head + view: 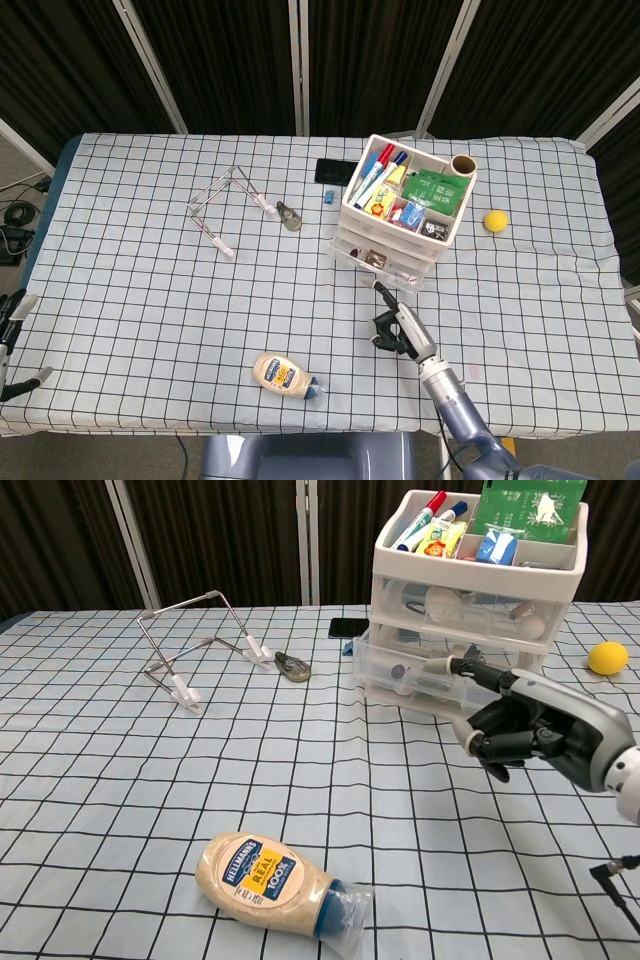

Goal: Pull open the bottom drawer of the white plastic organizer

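The white plastic organizer (pixel 400 215) (pixel 470 600) stands at the back right, its top tray full of markers and packets. Its bottom drawer (pixel 385 267) (pixel 420 675) juts a little forward of the drawers above it. My right hand (pixel 392 326) (pixel 525 728) hovers in front of the organizer, clear of the drawer, with most fingers curled in on nothing. One finger (pixel 470 666) points toward the drawer front. My left hand (pixel 14 340) shows only at the far left edge of the head view, fingers apart and holding nothing.
A mayonnaise bottle (pixel 285 375) (pixel 275 875) lies near the table's front. A wire stand (pixel 225 205) (pixel 195 640), a small metal piece (pixel 290 215) and a black phone (pixel 332 171) sit left of the organizer. A yellow ball (pixel 496 220) (pixel 607 658) lies to its right.
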Controlling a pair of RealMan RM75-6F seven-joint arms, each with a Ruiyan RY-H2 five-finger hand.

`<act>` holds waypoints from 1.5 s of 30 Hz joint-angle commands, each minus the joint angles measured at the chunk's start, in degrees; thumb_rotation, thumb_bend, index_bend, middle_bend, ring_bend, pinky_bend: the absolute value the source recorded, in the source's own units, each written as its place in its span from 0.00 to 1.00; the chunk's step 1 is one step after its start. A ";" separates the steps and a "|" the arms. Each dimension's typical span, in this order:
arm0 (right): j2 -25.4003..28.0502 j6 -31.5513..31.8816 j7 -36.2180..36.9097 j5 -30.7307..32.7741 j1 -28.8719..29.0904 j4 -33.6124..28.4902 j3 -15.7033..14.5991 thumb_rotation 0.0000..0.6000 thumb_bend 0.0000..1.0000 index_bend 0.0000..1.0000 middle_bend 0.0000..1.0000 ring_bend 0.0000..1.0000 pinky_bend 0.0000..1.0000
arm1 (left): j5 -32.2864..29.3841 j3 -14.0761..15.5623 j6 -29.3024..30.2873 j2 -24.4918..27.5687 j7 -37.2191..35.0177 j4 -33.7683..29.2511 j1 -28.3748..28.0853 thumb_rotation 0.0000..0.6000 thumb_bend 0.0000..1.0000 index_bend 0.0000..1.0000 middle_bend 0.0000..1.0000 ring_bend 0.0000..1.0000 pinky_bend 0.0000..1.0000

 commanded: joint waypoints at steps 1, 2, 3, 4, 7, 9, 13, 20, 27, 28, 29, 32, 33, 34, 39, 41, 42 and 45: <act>4.17 1.01 -13.36 3.73 -0.47 -3.86 0.42 1.00 0.54 0.12 0.91 0.92 0.79 | 0.23 0.01 0.48 -0.03 0.39 -0.15 0.20 1.00 0.00 0.00 0.00 0.00 0.00; 4.92 0.98 -15.93 5.03 -0.48 -4.76 0.75 1.00 0.55 0.12 0.91 0.92 0.79 | 0.39 0.05 0.67 -0.04 0.54 -0.21 0.28 1.00 0.00 0.00 0.00 0.00 0.00; 5.76 1.16 -19.28 6.91 -0.53 -6.26 1.22 1.00 0.55 0.11 0.92 0.92 0.79 | 0.62 0.11 0.96 -0.05 0.76 -0.31 0.39 1.00 0.00 0.00 0.00 0.00 0.00; 6.26 1.56 -21.48 8.03 -0.58 -7.14 1.60 1.00 0.55 0.11 0.92 0.92 0.79 | 0.81 0.14 1.17 -0.06 0.94 -0.38 0.45 1.00 0.00 0.00 0.00 0.00 0.00; 7.92 2.58 -29.33 12.45 -0.57 -10.29 2.47 1.00 0.55 0.10 0.92 0.92 0.79 | 1.43 0.28 2.00 -0.13 1.57 -0.66 0.80 1.00 0.00 0.00 0.00 0.00 0.00; 8.69 2.79 -33.07 14.62 -0.34 -11.73 2.68 1.00 0.55 0.09 0.92 0.92 0.79 | 1.65 0.33 2.35 -0.13 1.76 -0.79 0.95 1.00 0.00 0.00 0.00 0.00 0.00; 9.73 3.62 -40.94 19.60 0.53 -14.60 3.18 1.00 0.55 0.08 0.92 0.92 0.79 | 1.99 0.43 2.70 -0.08 1.95 -0.89 1.13 1.00 0.00 0.00 0.00 0.00 0.00; 10.17 4.24 -48.76 26.69 2.17 -17.03 3.67 1.00 0.56 0.11 0.92 0.92 0.79 | 1.75 0.42 2.21 0.11 1.69 -0.80 1.02 1.00 0.00 0.00 0.00 0.00 0.00; 9.53 4.54 -51.82 31.82 3.85 -17.04 4.34 1.00 0.56 0.19 0.93 0.92 0.79 | 1.43 0.43 1.79 0.44 1.65 -1.10 1.00 1.00 0.00 0.00 0.00 0.00 0.00; 9.47 4.61 -51.96 32.26 4.00 -17.02 4.36 1.00 0.56 0.21 0.93 0.92 0.79 | 1.45 0.44 1.80 0.46 1.63 -1.12 1.02 1.00 0.00 0.00 0.00 0.00 0.00; 9.46 4.62 -52.04 32.52 4.10 -16.99 4.36 1.00 0.56 0.21 0.93 0.92 0.79 | 1.46 0.44 1.80 0.46 1.63 -1.13 1.02 1.00 0.00 0.00 0.00 0.00 0.00; 9.45 4.92 -52.13 33.07 4.37 -17.00 4.19 1.00 0.56 0.25 0.93 0.93 0.79 | 1.57 0.48 1.75 0.45 1.76 -1.16 1.01 1.00 0.00 0.00 0.00 0.00 0.00; 9.41 4.98 -52.01 32.94 4.35 -17.24 3.96 1.00 0.56 0.27 0.93 0.93 0.79 | 1.62 0.49 1.74 0.43 1.85 -1.18 1.00 1.00 0.00 0.00 0.00 0.00 0.00; 9.40 5.11 -51.83 32.75 4.34 -17.41 3.77 1.00 0.56 0.28 0.93 0.93 0.79 | 1.60 0.48 1.72 0.42 1.91 -1.21 1.00 1.00 0.00 0.00 0.00 0.00 0.00; 9.02 5.35 -51.11 31.91 4.46 -17.79 3.02 1.00 0.56 0.30 0.93 0.93 0.79 | 1.68 0.49 1.74 0.44 1.93 -1.25 1.03 1.00 0.00 0.00 0.00 0.00 0.00; 8.86 5.45 -50.96 31.65 4.56 -17.88 2.76 1.00 0.56 0.31 0.93 0.93 0.79 | 1.69 0.46 1.81 0.47 1.83 -1.26 1.06 1.00 0.00 0.00 0.00 0.00 0.00; 8.80 5.55 -50.92 31.53 4.59 -17.93 2.67 1.00 0.56 0.31 0.93 0.93 0.79 | 1.69 0.45 1.83 0.48 1.78 -1.24 1.07 1.00 0.00 0.00 0.00 0.00 0.00; 8.71 5.94 -50.75 31.01 4.59 -18.27 2.32 1.00 0.57 0.31 0.93 0.93 0.79 | 1.69 0.43 1.81 0.52 1.59 -1.19 1.06 1.00 0.00 0.00 0.00 0.00 0.00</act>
